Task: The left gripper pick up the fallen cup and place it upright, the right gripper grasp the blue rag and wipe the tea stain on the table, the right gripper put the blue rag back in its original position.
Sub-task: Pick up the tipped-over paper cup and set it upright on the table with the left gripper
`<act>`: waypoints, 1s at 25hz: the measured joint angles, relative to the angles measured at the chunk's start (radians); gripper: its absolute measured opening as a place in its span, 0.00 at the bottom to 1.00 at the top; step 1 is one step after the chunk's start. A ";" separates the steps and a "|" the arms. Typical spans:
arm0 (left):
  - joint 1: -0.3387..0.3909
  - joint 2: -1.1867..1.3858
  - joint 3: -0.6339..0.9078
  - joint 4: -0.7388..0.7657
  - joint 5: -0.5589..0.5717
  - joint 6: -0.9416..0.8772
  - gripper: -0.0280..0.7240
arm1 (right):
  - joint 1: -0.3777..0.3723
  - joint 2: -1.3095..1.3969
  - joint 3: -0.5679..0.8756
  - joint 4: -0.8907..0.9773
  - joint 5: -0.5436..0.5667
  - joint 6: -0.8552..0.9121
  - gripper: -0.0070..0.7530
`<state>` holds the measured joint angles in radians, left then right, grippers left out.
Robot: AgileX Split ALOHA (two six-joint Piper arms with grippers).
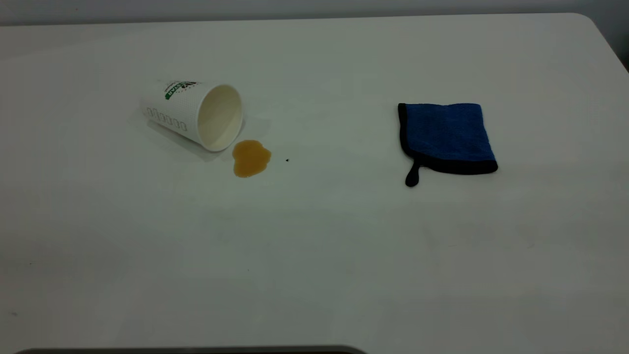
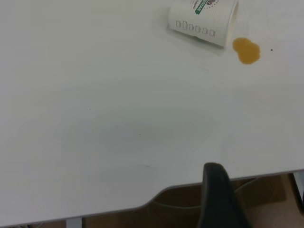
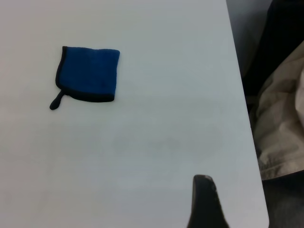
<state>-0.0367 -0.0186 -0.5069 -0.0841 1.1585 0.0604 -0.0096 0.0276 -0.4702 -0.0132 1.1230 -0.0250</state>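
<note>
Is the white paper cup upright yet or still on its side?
On its side: the white textured paper cup lies with its mouth facing the amber tea puddle beside it.

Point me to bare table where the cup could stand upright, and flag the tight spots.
Bare table runs wide between the fallen cup and the blue rag, and across the whole near side. It is tight only at the cup's mouth, where the tea stain lies, with a tiny black speck just beyond. Neither end effector is over this area.
</note>
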 joint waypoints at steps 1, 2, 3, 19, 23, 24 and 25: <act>0.000 0.000 0.000 0.000 0.000 0.000 0.66 | 0.000 0.000 0.000 0.000 0.000 0.000 0.71; 0.000 0.000 0.000 0.000 0.000 0.000 0.66 | 0.000 0.000 0.000 0.000 0.000 0.000 0.71; 0.000 0.000 0.000 0.000 0.000 0.000 0.66 | 0.000 0.000 0.000 0.000 0.000 0.000 0.71; 0.000 0.000 0.002 0.000 -0.023 0.002 0.66 | 0.000 0.000 0.000 0.000 0.000 0.000 0.71; 0.000 0.000 0.003 -0.001 -0.052 0.002 0.66 | 0.000 0.000 0.000 0.000 0.000 0.000 0.71; 0.000 0.000 0.003 -0.001 -0.053 0.002 0.66 | 0.000 0.000 0.000 0.000 0.000 0.000 0.71; 0.000 0.000 0.003 -0.001 -0.054 0.002 0.66 | 0.000 0.000 0.000 0.000 0.000 0.000 0.71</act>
<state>-0.0367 -0.0186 -0.5040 -0.0851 1.1045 0.0623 -0.0096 0.0276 -0.4702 -0.0132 1.1230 -0.0250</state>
